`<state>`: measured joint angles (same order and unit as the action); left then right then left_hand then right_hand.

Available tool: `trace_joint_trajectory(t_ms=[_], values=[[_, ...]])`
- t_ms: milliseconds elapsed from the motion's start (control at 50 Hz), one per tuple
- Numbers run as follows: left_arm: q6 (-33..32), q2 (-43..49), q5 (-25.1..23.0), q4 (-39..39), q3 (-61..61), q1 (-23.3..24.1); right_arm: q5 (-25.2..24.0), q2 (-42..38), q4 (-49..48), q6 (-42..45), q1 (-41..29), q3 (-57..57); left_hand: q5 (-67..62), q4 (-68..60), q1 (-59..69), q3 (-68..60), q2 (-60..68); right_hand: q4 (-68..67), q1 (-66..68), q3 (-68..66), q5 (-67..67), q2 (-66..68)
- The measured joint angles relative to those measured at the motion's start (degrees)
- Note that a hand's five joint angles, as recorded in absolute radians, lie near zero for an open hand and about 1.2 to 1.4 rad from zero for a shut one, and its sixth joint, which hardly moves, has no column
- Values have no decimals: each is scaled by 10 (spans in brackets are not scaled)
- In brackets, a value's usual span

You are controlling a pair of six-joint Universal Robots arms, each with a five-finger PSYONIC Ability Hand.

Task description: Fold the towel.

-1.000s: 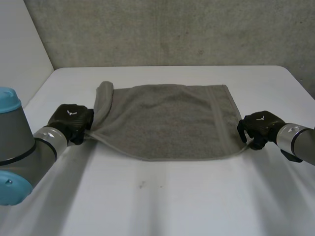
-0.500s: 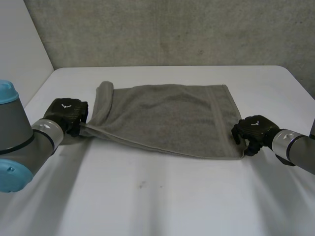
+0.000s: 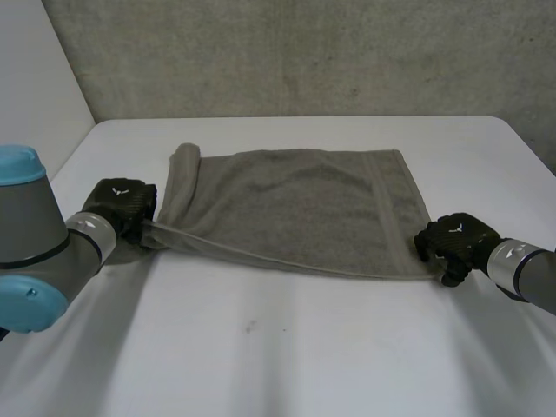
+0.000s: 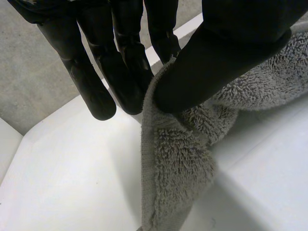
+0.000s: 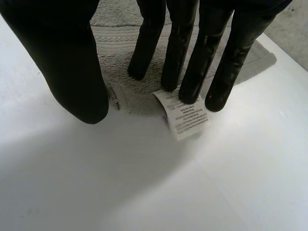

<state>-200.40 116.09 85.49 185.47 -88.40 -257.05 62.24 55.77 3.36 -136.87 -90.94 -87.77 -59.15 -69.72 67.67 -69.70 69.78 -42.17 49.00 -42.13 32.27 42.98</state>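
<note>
A grey towel lies spread across the middle of the white table, with its far-left corner rolled over on itself. My left hand is at the towel's near-left corner. In the left wrist view this hand pinches the edge of the towel between thumb and fingers, holding it a little off the table. My right hand is at the near-right corner. There its fingers reach out straight over the towel and touch a white label, with the thumb standing apart.
A grey concrete wall runs behind the table, and a white panel stands at the far left. Bare tabletop stretches in front of the towel toward me.
The right hand has lowered the near-right corner and set it down, its fingers straightening. The towel's near edge has pulled straighter. The left hand shifted slightly, still pinching.
</note>
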Motion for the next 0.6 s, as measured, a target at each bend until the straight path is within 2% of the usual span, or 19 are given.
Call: trace_joint_trajectory(t_ms=[100, 140, 360, 540, 600], values=[[0, 4, 0, -1, 4, 0, 0, -1, -26, -7, 2, -2, 0, 0, 0, 0, 0, -197, 219, -197, 175, 190], [1, 4, 0, -1, 3, 0, 0, -1, -35, -10, 2, -3, 0, 0, 0, 0, 0, -239, 268, -240, 218, 233], [-2, -10, -1, -14, -25, 0, 2, 4, -54, -63, 10, 11, 0, 0, 0, 0, 0, -261, 292, -257, 244, 248], [-11, -54, -2, -65, -91, 4, -1, 58, 68, -57, 29, 33, 0, 0, 0, 0, 0, -261, 292, -257, 245, 248], [-22, -84, -2, -96, -124, 9, -2, 83, 165, -17, 44, 46, 0, 0, 0, 0, 0, -261, 292, -257, 245, 248]])
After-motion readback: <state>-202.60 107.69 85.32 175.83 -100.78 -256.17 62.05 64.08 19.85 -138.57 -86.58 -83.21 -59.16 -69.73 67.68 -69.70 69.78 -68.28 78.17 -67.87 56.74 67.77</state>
